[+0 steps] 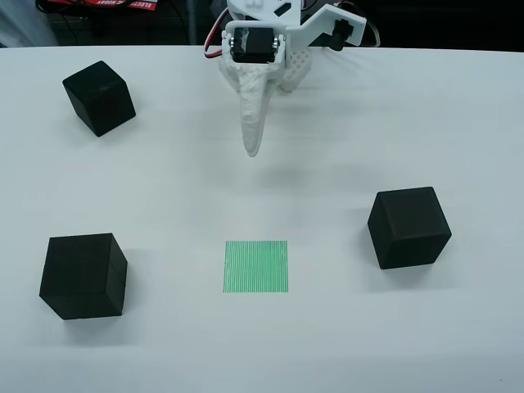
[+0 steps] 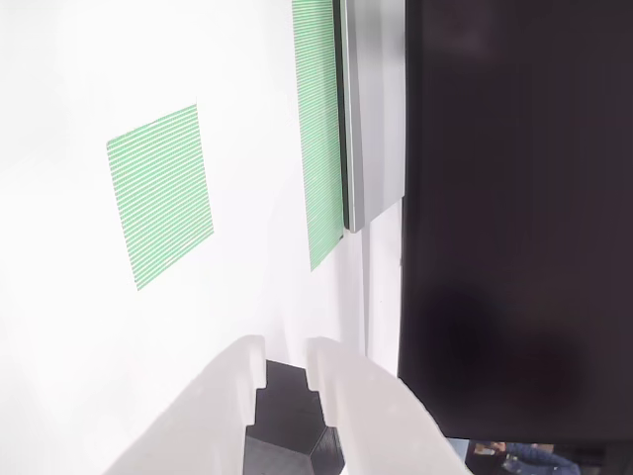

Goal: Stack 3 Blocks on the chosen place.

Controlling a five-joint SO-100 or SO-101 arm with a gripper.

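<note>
Opening step of a three-block stack, by the look of it: nothing yet lifted. White tool [image 1: 251, 143] poised above the white table [image 1: 327, 344] near its far edge in the overhead view, narrowly parted and empty, a dark block [image 2: 285, 426] glimpsed through the gap in the wrist view. Green striped square [image 1: 256, 266] bare at centre-front. Three black cubes well apart from it: far left [image 1: 99, 97], near left [image 1: 83, 275], right [image 1: 408, 227]. Next move likely calling for a wider opening, a descent over one cube, then a carry to the square.
</note>
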